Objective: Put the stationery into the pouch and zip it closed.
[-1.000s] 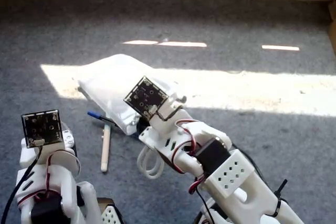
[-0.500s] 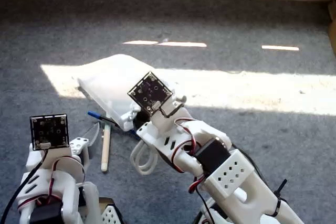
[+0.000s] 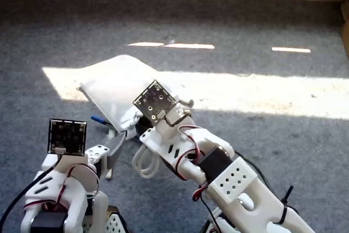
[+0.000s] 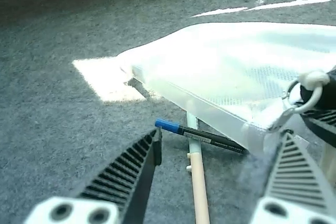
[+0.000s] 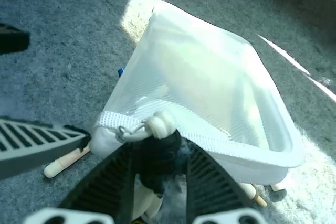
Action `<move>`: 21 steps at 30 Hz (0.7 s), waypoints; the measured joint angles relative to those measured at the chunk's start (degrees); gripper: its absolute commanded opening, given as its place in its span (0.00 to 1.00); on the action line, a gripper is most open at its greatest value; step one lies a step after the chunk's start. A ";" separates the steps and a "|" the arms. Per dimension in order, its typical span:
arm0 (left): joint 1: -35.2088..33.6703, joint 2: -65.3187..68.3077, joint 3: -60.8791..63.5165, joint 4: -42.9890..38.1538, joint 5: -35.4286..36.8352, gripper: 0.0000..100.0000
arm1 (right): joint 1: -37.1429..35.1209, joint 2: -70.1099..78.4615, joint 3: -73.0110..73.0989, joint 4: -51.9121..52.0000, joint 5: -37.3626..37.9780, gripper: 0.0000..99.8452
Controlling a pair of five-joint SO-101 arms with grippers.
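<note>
White mesh pouch (image 3: 112,85) sits left of centre in the high view, on grey carpet (image 3: 245,25). right gripper (image 5: 156,148) is clamped on its zip-pull corner. Blue-capped pen (image 4: 202,136) and pale stick (image 4: 198,182) poke out under its lower edge. left gripper (image 4: 220,140) jaws are spread, just below them.

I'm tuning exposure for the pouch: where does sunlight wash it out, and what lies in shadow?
High view: a sun band crosses the carpet, glaring on the pouch. Left wrist view: the pen and wooden stick lie in shade. Right wrist view: the pouch glows bright.
</note>
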 measured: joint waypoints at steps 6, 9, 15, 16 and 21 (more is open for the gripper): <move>3.96 0.00 0.09 0.00 0.00 0.32 | 0.00 0.00 0.00 -0.26 0.00 0.01; 4.22 0.00 1.76 0.00 0.00 0.32 | 0.00 0.00 0.00 -0.26 0.00 0.01; 4.22 0.00 5.63 -2.81 0.00 0.32 | 0.00 0.00 0.00 -0.26 0.00 0.01; 4.22 0.00 6.51 -3.43 0.00 0.32 | 0.00 0.00 0.00 -0.26 0.00 0.01; 3.60 0.00 8.70 -4.84 0.00 0.32 | 0.00 0.00 0.00 -0.26 0.00 0.01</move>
